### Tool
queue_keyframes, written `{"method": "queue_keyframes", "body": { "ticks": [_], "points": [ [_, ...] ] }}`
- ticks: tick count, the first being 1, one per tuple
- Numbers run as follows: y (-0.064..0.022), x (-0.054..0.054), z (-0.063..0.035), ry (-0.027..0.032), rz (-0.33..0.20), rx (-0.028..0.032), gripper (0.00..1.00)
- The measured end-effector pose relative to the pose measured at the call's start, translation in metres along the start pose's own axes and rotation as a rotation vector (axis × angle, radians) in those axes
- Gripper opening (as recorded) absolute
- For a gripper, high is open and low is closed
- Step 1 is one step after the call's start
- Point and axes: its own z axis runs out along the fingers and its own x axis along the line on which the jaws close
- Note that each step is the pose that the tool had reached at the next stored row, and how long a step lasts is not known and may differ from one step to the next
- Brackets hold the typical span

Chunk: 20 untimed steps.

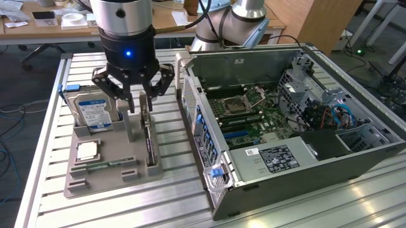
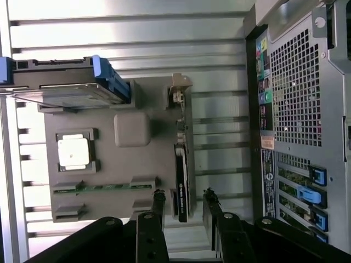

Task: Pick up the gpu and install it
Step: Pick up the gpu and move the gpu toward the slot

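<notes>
The gpu (image 1: pixel 148 135) stands on edge in a slot of the grey parts tray (image 1: pixel 114 183), a thin dark card with a silver bracket at its far end. In the wrist view the gpu (image 2: pixel 182 170) runs lengthwise between my two black fingers (image 2: pixel 159 203). My gripper (image 1: pixel 140 102) hangs straight over the card's black end, open, one finger on each side of it with a gap on both sides. The wrist view shows the gripper (image 2: pixel 184 200) straddling the card's black end. Nothing is held.
In the same tray a hard drive (image 1: pixel 93 111) with a blue-white label stands upright, a square processor (image 1: pixel 87 151) lies flat, and a green memory stick (image 1: pixel 104 166) sits near the front. The opened computer case (image 1: pixel 285 123) lies at the exterior view's right on the slatted metal table (image 1: pixel 127 209).
</notes>
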Motion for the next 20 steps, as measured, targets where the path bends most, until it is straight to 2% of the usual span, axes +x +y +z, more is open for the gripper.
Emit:
{"method": "queue_keyframes", "body": {
  "ticks": [20],
  "points": [
    [-0.0014,0.001,0.0348,0.0,0.0,0.0,0.42]
  ]
}}
